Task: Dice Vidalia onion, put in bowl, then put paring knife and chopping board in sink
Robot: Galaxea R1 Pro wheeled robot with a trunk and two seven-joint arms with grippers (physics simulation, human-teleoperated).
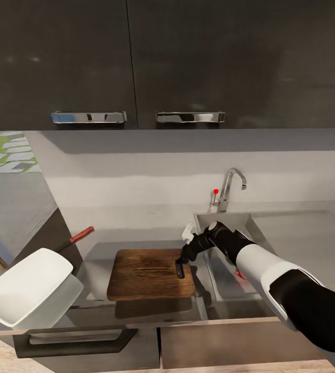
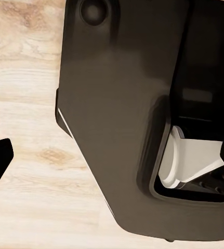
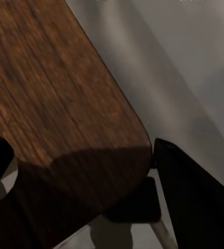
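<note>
paring knife [image 1: 79,236] blade—behind bowl [image 1: 30,287]

the right arm [image 1: 271,269] has a glossy white forearm shell between black rounded segments, and its right gripper [image 1: 180,269] is black with slim fingers.

Ahead of you hang dark glossy wall cabinets [image 1: 126,62] with two chrome bar handles [image 1: 89,117]. Below them runs a pale grey backsplash wall [image 1: 151,176], and light wooden plank flooring [image 2: 23,78] lies underneath.
</note>
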